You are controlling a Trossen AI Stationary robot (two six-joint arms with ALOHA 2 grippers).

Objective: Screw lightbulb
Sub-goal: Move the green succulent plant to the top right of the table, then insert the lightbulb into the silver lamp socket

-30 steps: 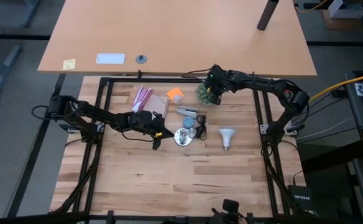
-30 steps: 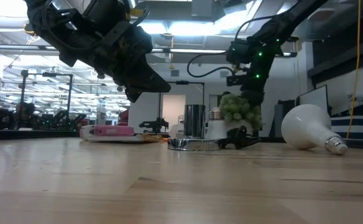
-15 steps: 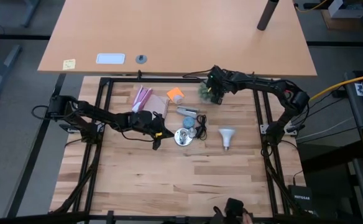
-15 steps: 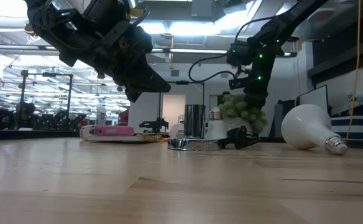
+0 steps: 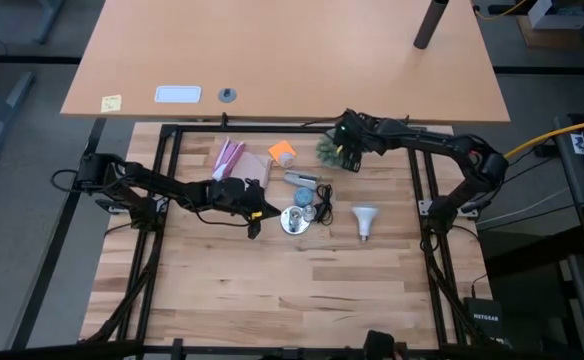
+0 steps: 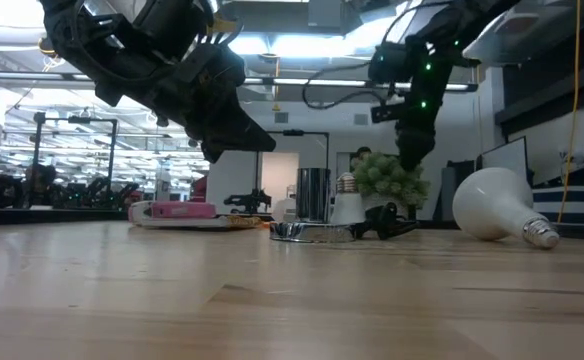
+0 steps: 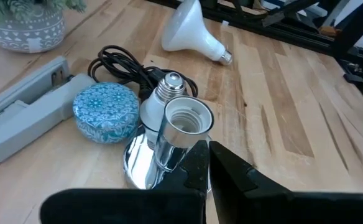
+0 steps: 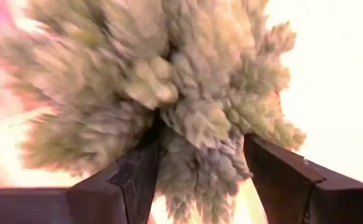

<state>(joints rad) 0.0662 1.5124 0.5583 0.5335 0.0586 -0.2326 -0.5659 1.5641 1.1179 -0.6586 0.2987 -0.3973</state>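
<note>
The right gripper (image 5: pixel 348 152), jaws spread wide, straddles the green spiky ball plant (image 5: pixel 330 150), probably clearing it aside. The small frosted white lightbulb (image 7: pixel 158 102) lies against the shiny silver socket base (image 7: pixel 169 146), where the shut left gripper (image 5: pixel 255 224) hovers.

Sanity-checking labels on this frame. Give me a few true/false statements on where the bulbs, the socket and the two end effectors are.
1. The large white bulb lies on its side on the table. True.
2. The right end effector is over the green plant, its fingers open around it. True.
3. The left end effector holds the small bulb. False: it is shut and empty, close to the silver socket.
4. A bulb is already screwed into the socket. False: the socket's mouth is empty; the small bulb lies beside it.
5. A blue patterned round tin sits next to the socket. True.
</note>
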